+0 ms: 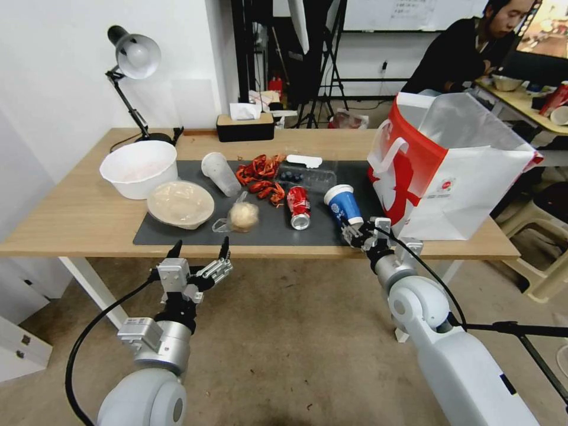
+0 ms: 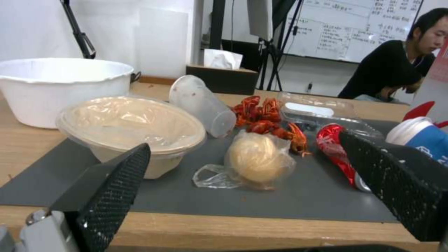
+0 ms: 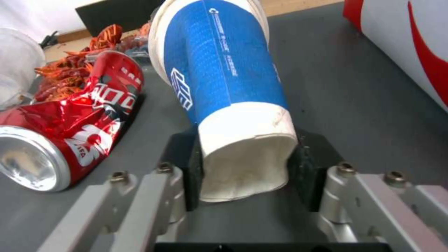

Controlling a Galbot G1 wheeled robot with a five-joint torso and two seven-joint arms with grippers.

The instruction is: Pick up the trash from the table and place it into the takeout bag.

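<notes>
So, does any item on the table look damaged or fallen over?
Yes. The red soda can is crumpled and lies on its side on the mat. The right claw grips the blue-white paper cup, denting its base.

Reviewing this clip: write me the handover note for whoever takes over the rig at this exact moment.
Right gripper: shut on the blue-white paper cup, squeezing its white base, cup lying on the dark mat.
Left gripper: open, off the table's near edge, idle.
On the mat: red soda can, clear bag with beige lump, beige shallow bowl, translucent cup, red shells.
Takeout bag stands open at the table's right end.
Done: the cup is gripped.
Left: bag every item.
</notes>
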